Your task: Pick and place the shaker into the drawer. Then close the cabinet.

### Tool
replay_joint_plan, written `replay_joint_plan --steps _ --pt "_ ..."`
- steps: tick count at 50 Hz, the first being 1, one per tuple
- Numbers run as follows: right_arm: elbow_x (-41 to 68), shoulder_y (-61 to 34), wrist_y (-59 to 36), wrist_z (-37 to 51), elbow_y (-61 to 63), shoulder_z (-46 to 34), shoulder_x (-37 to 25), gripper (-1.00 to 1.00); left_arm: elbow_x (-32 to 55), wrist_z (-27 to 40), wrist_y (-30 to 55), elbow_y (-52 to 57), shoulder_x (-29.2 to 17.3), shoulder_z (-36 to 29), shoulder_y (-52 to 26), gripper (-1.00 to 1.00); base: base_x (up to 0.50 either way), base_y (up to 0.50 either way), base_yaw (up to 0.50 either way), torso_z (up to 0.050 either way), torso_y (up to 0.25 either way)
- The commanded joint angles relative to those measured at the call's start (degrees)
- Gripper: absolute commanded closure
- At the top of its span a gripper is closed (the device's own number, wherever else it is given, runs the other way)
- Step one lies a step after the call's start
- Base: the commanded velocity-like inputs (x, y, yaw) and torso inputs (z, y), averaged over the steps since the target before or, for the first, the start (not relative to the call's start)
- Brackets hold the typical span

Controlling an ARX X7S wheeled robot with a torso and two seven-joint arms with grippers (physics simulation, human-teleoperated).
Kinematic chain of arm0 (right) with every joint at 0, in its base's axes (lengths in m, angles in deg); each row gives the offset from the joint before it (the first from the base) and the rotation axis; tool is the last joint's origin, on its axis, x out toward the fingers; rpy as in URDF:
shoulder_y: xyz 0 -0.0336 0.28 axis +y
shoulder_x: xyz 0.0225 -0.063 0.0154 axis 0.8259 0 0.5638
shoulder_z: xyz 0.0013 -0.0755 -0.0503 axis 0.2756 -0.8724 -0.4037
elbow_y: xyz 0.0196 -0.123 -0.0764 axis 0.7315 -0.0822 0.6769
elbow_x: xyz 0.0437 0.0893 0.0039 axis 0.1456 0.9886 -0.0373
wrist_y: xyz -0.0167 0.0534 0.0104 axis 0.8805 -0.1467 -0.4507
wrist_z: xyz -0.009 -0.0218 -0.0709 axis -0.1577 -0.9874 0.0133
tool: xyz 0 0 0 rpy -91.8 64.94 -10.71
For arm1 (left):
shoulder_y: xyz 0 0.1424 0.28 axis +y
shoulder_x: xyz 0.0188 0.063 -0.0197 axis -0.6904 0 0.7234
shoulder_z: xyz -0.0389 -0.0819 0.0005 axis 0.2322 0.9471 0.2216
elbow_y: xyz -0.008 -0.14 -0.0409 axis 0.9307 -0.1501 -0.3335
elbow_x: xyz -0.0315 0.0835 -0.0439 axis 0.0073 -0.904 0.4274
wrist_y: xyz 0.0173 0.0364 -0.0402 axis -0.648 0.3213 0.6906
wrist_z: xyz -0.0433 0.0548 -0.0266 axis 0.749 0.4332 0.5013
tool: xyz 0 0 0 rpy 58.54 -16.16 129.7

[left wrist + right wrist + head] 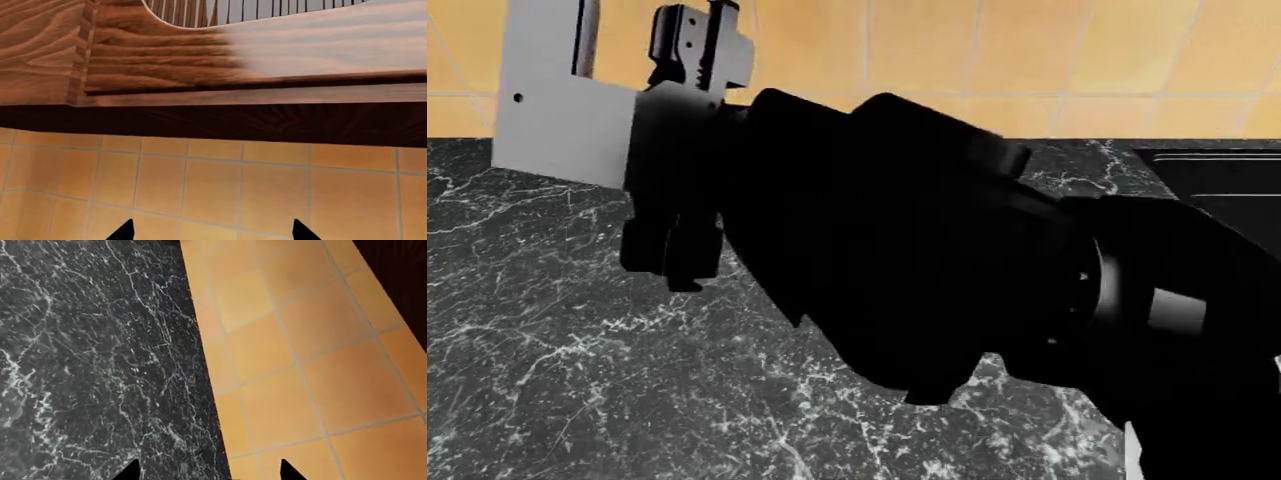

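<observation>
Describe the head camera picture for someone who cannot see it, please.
A large black robot arm fills most of the picture, stretching from the lower right up to a gripper near the top left. Beneath it lies a dark marble countertop, with orange wall tiles behind. A flat grey panel stands at the upper left.

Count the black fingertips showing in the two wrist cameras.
4. Two belong to the left gripper, facing a wooden panel; two to the right gripper, over the marble counter edge.

kitchen | marble countertop (561,380) | tiled wall (300,365) | sink (1214,185)
</observation>
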Motion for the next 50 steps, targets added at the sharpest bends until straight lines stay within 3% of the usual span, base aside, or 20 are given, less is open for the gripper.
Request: replay_joint_plan --steps 1,4,12,20,26,37,50 --pt "30.46 -21.06 19.39 20.25 -8.18 -20.67 0.23 -1.0 -0.25 -0.06 -0.84 -0.39 1.08 -1.15 0.38 -1.0 0.0 0.0 0.0 0.0 0.0" --pt "34.54 -27.44 25.64 21.8 -8.89 -25.69 0.23 -1.0 -0.39 -0.17 -0.69 -0.35 1.22 -1.18 0.45 -1.0 0.0 0.0 0.0 0.0 0.0" --pt "37.68 -39.34 31.89 22.89 -9.51 -26.4 0.24 -1.0 -0.72 -0.58 0.44 -1.12 2.81 -0.9 -0.17 -1.0 0.0 0.0 0.0 0.0 0.0" --pt "29.55 -39.78 25.27 21.93 -10.07 -16.62 0.23 -1.0 -0.96 -0.63 -0.03 -1.4 3.25 -0.99 0.4 -1.0 0.0 0.0 0.0 0.0 0.0" --pt "15.19 -39.66 16.75 18.39 -13.11 -10.47 -0.3 -1.0 -1.05 -0.45 -0.01 -1.07 3.43 -1.02 0.66 -1.0 0.0 0.0 0.0 0.0 0.0" --pt "-3.82 -39.34 1.02 17.49 -19.38 -7.84 -14.57 -1.0 -1.71 -0.34 1.55 -0.56 4.04 -1.0 0.29 -1.0 0.0 0.0 0.0 0.0 0.0" --pt "-12.41 -37.21 -3.54 16.76 -30.0 -9.71 -26.85 -1.0 -2.54 -0.16 4.52 -0.12 5.36 -1.09 -0.66 -1.0 0.0 0.0 0.0 0.0 0.0"
